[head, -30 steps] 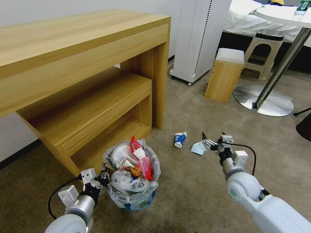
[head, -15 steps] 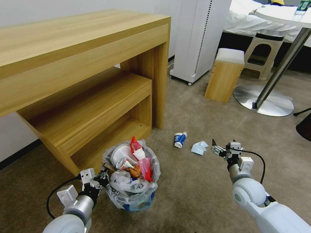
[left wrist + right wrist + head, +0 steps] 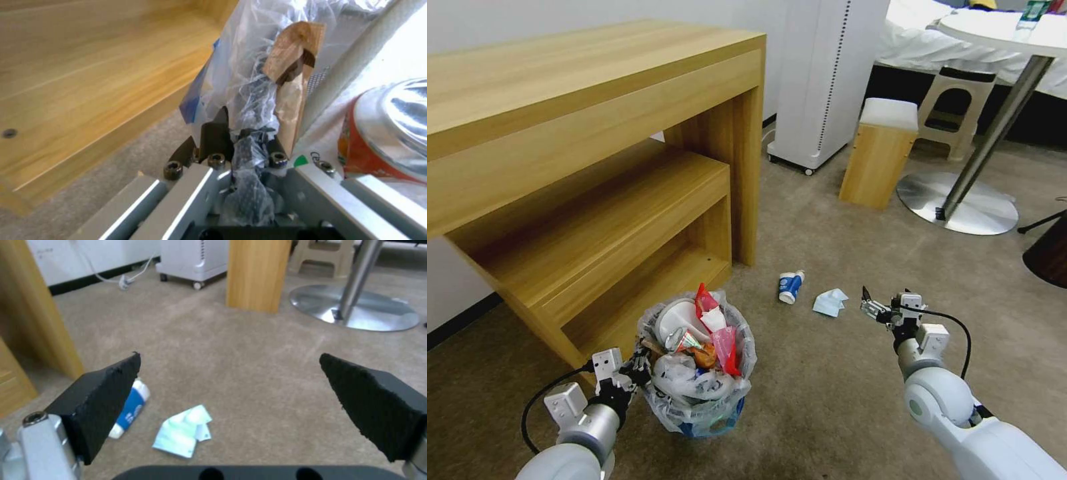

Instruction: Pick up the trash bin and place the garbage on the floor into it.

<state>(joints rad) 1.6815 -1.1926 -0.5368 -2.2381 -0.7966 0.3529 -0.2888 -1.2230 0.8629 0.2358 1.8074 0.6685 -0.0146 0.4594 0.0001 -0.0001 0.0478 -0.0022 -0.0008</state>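
left gripper (image 3: 635, 371): clamped on the bagged rim of the trash bin (image 3: 699, 408), fingertips buried in crinkled plastic | bin: full, its base hard to make out | right gripper (image 3: 870, 308): fingers spread wide, holding nothing, above the floor (image 3: 827, 387) | ahead of it: tissue (image 3: 830, 303), then blue-white cup (image 3: 790, 287), partly hidden behind one finger in the right wrist view

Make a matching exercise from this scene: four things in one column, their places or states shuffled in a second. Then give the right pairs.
Things:
1. trash bin
2. tissue
3. blue-white cup
4. right claw

Places or states:
A. open, above the carpet, empty
B. lying on its side near the desk leg
C. gripped at the rim by the left claw
D. crumpled, between cup and right claw

Pairs: 1-C, 2-D, 3-B, 4-A
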